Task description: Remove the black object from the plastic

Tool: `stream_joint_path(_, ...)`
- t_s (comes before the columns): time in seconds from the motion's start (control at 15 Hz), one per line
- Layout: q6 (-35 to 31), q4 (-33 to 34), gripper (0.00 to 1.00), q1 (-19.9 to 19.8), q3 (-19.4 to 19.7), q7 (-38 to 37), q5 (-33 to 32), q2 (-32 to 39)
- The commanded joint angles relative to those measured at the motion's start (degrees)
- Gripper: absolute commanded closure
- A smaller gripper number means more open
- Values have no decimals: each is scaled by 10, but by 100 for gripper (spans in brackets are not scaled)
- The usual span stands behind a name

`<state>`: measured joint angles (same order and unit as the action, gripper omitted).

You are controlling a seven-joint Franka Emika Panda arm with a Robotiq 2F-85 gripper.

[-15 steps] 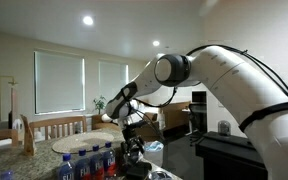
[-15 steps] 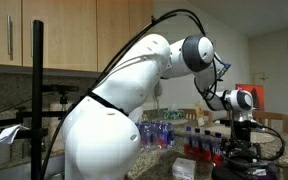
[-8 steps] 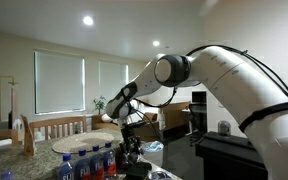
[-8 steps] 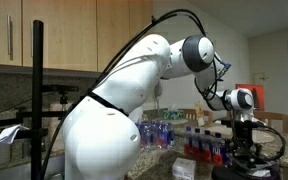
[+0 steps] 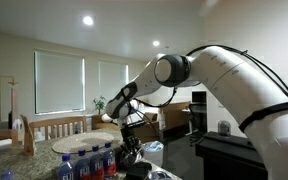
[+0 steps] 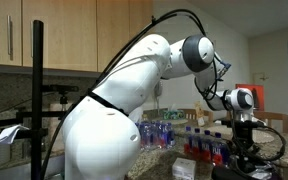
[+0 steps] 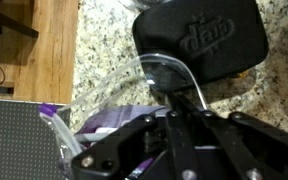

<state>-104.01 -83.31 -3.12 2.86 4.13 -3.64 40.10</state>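
A black object (image 7: 199, 40) is shown lying on a speckled worktop (image 7: 102, 40), with clear plastic by its near end. The jaws are held against that end, presumably for separating them; they are almost closed.

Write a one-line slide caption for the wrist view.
Wrist view: the hand hangs over clear plastic beside a black object marked "dap" on a granite counter.

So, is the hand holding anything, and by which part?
It cannot be told: the hand is at the lower edge of the black object, by the clear plastic, but its grip is blurred.
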Motion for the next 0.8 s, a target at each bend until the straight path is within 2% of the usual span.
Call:
stream_joint_path(0.0, -28, -14, 92, -4, -2, -11, 5, -8)
stream_joint_path(0.2, -32, -16, 89, -5, -2, -11, 5, -11)
stream_joint_path(0.4, -42, -27, 93, -11, -3, -24, 21, -20)
stream_joint_path(0.47, -65, -38, 67, -20, -9, -35, 50, -28)
stream_joint_path(0.6, -85, -50, 64, -27, -10, -50, 87, -35)
stream_joint_path(0.73, -109, -67, 52, -30, -6, -74, 118, -44)
